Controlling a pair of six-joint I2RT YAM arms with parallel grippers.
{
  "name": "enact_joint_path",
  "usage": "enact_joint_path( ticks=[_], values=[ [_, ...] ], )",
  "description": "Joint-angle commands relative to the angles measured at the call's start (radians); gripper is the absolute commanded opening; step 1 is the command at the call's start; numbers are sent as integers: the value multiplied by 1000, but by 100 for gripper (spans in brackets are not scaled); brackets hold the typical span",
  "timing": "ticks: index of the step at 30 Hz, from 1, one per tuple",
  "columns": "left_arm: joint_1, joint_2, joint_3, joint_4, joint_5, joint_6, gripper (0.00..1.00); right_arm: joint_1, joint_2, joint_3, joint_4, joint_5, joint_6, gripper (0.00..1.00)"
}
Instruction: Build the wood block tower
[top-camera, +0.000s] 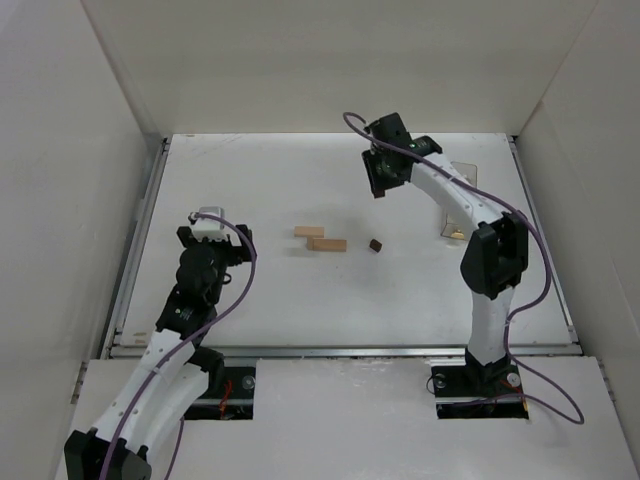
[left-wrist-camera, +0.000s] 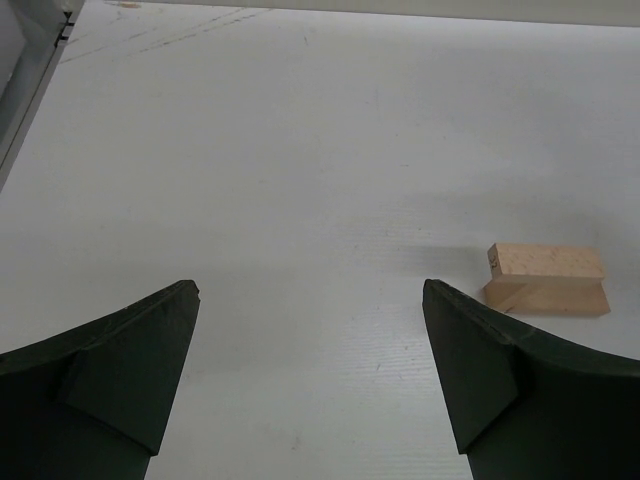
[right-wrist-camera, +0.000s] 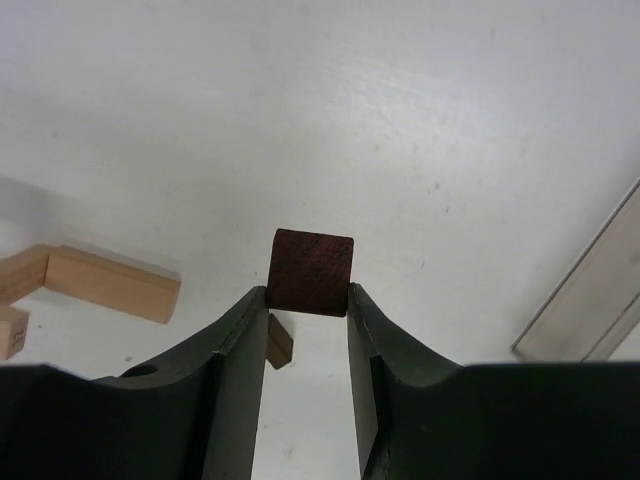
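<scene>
Two light tan bars (top-camera: 309, 231) (top-camera: 327, 244) lie side by side at the table's middle, with a small dark brown piece (top-camera: 376, 244) just to their right. My right gripper (top-camera: 383, 178) hangs raised over the far part of the table. In the right wrist view its fingertips (right-wrist-camera: 310, 292) are shut on a dark reddish-brown block (right-wrist-camera: 311, 272). Below it lie a tan bar (right-wrist-camera: 110, 282) and the small brown piece (right-wrist-camera: 279, 340). My left gripper (top-camera: 212, 238) stands open and empty left of the bars (left-wrist-camera: 310, 300). One tan bar (left-wrist-camera: 545, 278) lies ahead of its right finger.
A clear plastic box (top-camera: 470, 172) stands at the back right, mostly hidden behind my right arm; its edge (right-wrist-camera: 585, 300) shows in the right wrist view. White walls enclose the table on three sides. A metal rail (top-camera: 340, 350) runs along the near edge.
</scene>
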Motion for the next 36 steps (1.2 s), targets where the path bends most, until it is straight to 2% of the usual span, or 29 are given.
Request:
enact_joint_path(
  ticks=[1,2,5,6,10,11,14,19,21,36],
  values=[
    [2,-25,-1,63,-40,-18,93,88,-19,116,-85,-35,-325,0],
    [2,-34,-1,63,-62,-28,93,128,2,166,-123,-35,-418,0],
    [2,-43,8,52,-112,-42,92,176,11,196,-137,-49,-514,0],
    [2,-52,8,52,-141,-51,92,188,11,211,-148,-99,-571,0],
    [2,-87,17,31,-203,-72,92,251,37,274,-169,-155,-686,0],
    [2,-87,17,31,-212,-72,92,261,48,333,-169,-155,-686,0],
    [2,-107,17,31,-237,-81,89,282,100,433,-242,-289,-802,0],
    [2,-138,28,12,-298,-100,88,314,154,536,-243,-351,-815,0],
    [2,-138,28,12,-333,-112,88,329,169,536,-252,-336,-824,0],
    [2,-147,9,12,-315,-123,88,406,201,443,-320,-227,-866,0]
  ],
)
